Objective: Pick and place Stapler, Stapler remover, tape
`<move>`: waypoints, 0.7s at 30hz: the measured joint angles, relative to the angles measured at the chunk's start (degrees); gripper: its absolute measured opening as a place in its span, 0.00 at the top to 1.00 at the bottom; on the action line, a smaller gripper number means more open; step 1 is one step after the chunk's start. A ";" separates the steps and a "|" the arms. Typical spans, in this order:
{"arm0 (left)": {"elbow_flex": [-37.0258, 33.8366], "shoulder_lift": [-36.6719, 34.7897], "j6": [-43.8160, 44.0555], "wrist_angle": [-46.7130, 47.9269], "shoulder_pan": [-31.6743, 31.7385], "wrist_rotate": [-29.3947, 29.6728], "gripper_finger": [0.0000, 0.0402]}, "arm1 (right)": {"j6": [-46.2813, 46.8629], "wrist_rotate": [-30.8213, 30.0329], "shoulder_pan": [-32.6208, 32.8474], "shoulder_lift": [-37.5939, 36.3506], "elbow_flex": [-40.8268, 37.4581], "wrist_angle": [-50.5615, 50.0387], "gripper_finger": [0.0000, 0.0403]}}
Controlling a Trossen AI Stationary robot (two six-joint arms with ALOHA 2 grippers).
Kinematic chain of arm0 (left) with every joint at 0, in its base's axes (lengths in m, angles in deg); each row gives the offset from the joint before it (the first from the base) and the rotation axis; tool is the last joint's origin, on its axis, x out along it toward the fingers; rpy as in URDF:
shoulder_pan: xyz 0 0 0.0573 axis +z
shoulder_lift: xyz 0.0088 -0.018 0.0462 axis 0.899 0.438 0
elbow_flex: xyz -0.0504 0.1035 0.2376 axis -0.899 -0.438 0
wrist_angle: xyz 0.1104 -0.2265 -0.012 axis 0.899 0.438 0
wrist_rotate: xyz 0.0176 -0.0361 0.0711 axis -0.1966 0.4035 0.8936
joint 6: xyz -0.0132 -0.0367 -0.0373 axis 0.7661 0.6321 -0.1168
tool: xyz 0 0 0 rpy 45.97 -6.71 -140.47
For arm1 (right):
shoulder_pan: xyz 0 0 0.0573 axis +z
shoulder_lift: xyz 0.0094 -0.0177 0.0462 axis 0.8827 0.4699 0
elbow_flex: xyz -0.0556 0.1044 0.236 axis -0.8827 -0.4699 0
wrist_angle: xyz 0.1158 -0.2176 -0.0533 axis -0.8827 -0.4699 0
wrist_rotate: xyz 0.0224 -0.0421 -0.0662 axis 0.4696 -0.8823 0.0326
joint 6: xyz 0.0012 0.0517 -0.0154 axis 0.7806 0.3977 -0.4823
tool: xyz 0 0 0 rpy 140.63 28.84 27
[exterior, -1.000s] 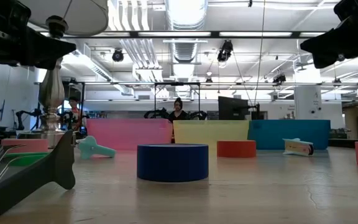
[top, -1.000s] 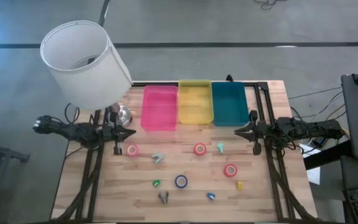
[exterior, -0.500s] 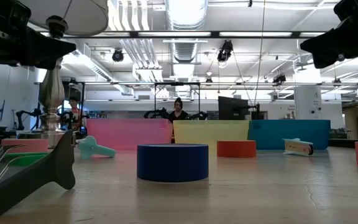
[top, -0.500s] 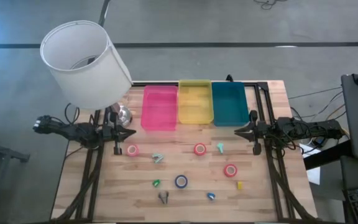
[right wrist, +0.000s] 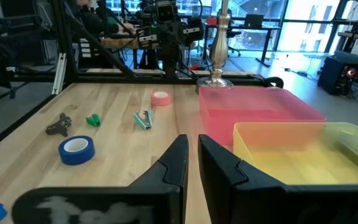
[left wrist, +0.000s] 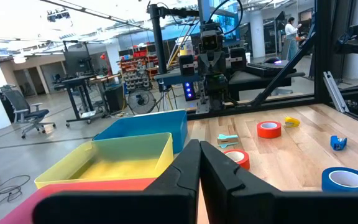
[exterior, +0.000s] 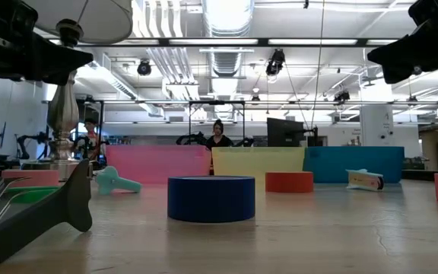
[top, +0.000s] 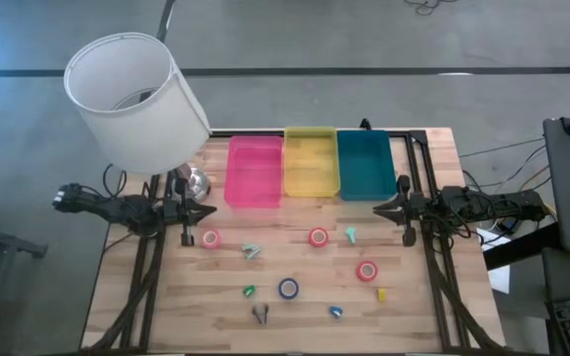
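Observation:
Four tape rolls lie flat on the wooden table: pink, red, red and dark blue. Between them lie two small teal staplers, a dark staple remover, a green one, and tiny blue and yellow pieces. My left gripper hovers shut at the table's left edge, just far of the pink roll. My right gripper hovers shut at the right, just right of the teal stapler. Neither touches anything.
Three open bins stand side by side at the far edge: pink, yellow and teal. A lamp with a white shade stands at the far left, its base next to the pink bin. People show in the room behind.

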 joint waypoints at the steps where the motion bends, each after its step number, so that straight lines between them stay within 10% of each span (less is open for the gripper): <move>1: 0.00 -0.01 0.00 -0.02 0.00 0.00 0.97 | 0.06 0.00 -0.02 -0.02 0.02 0.02 0.92; 21: 0.00 0.00 3.61 -0.39 -0.02 0.00 0.97 | 1.86 0.02 0.00 -0.04 0.00 4.48 0.92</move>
